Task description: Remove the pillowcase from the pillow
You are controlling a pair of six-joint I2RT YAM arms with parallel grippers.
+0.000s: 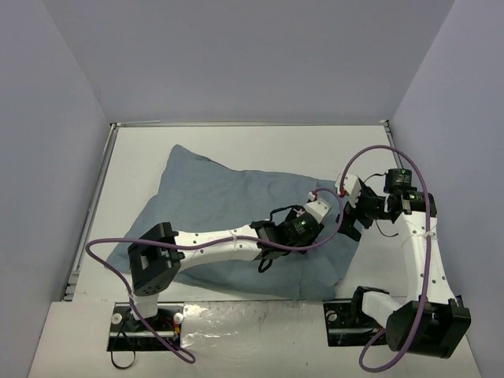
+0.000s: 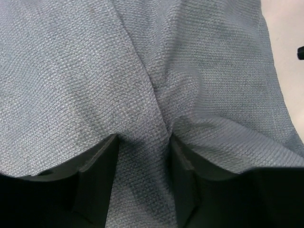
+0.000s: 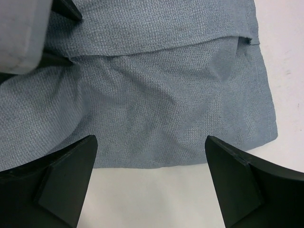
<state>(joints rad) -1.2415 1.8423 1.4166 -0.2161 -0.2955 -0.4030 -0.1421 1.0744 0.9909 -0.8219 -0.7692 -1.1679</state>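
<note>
The left gripper (image 2: 142, 142) is closing on a raised fold of the pillowcase (image 1: 220, 197) near its right end, with the left arm (image 1: 220, 242) lying across the cloth. Just to its right, the right gripper (image 3: 151, 138) gapes wide and holds nothing. It hangs over the pillowcase's right edge and the table (image 3: 285, 57).

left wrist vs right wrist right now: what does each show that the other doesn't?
Left wrist only: the left claw closing on a ridge of the pillowcase, with creases running in between the fingers.
Right wrist only: the right claw open over the cloth's edge, a seam flap across the cloth, and part of the left arm at top left.
Both: the same blue-grey weave and a bit of white table.
</note>
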